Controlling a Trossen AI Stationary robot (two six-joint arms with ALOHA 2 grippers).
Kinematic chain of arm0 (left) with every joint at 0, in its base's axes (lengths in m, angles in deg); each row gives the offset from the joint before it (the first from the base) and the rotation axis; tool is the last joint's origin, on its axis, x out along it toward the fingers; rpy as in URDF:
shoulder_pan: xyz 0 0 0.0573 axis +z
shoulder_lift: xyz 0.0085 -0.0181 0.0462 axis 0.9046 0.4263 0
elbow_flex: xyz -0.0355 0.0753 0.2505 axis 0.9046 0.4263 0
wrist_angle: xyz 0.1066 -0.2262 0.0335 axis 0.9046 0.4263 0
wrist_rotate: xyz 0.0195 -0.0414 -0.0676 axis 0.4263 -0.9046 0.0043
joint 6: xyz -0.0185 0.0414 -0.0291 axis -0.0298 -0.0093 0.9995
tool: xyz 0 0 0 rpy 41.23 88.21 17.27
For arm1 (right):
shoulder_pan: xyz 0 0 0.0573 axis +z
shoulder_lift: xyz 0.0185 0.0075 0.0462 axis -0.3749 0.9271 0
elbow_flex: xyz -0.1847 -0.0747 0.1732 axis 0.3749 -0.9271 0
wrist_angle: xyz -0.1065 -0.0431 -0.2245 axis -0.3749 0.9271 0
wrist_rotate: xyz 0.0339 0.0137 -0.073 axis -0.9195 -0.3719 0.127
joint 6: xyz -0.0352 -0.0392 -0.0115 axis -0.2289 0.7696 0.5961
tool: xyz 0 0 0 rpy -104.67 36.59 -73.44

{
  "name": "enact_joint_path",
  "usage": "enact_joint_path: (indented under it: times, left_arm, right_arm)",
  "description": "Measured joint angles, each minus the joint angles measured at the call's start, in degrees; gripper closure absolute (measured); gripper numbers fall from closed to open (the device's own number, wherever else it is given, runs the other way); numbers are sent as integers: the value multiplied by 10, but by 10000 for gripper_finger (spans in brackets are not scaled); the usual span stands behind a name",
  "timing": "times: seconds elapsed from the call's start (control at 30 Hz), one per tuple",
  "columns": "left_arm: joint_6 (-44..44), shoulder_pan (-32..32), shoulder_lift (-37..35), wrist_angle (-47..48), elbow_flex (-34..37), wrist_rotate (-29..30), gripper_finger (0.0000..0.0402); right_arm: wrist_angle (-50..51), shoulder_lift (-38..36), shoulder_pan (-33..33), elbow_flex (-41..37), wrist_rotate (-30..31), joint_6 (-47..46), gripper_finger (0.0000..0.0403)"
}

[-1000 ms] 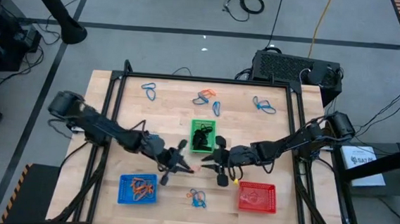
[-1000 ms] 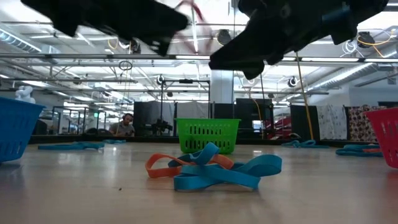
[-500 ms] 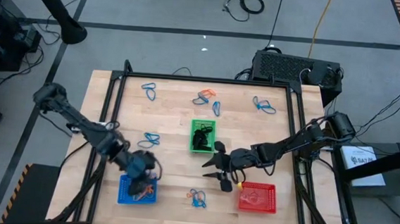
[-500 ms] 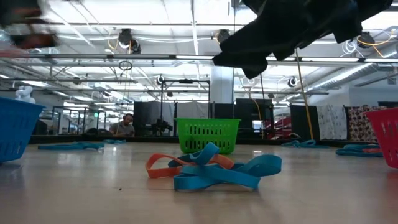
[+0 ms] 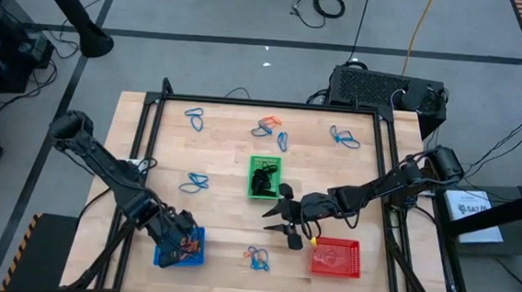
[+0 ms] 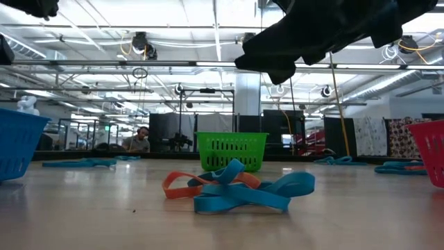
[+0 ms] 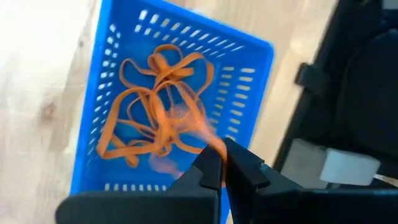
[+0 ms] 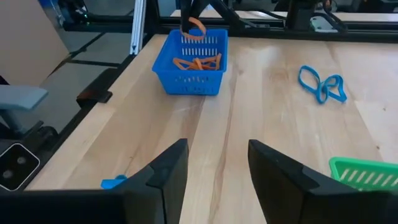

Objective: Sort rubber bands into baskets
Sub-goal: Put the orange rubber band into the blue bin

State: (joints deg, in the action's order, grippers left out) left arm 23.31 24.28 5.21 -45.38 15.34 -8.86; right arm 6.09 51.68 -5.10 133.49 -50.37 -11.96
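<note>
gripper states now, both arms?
left gripper: shut on an orange rubber band, above the blue basket.
right gripper: open, empty, over the table between green and red baskets.

The pale, smooth wooden tabletop (image 5: pixel 224 212) shows fine grain. The blue perforated plastic basket (image 7: pixel 245 93) looks glossy; its thin orange rubber bands (image 7: pixel 155 106) look matt.

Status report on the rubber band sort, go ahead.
Left gripper shut on an orange rubber band over the blue basket. Right gripper open, empty, between green basket and red basket. Nothing blocking.
</note>
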Motion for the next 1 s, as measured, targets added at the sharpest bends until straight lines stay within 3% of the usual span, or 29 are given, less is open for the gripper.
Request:
enact_joint_path:
  times: [0.17, 0.5, 0.7, 0.83, 1.0]
  left_arm:
    - [-4, 0, 3, 13, 0, 0, 378]
    - [-19, 10, 3, 24, 0, -1, 308]
    - [-15, 44, 3, 24, -3, -3, 300]
    - [-108, 86, 3, 21, -15, 44, 301]
    - [-338, 166, 3, 20, -32, 201, 301]
  right_arm:
    - [1, 0, 1, 0, 0, -7, 243]
    - [8, 0, 1, 0, 1, -10, 243]
    - [19, -3, 0, 0, 1, -8, 243]
    - [97, -45, -6, 0, 4, 20, 243]
    - [181, -94, -16, 0, 38, -12, 243]
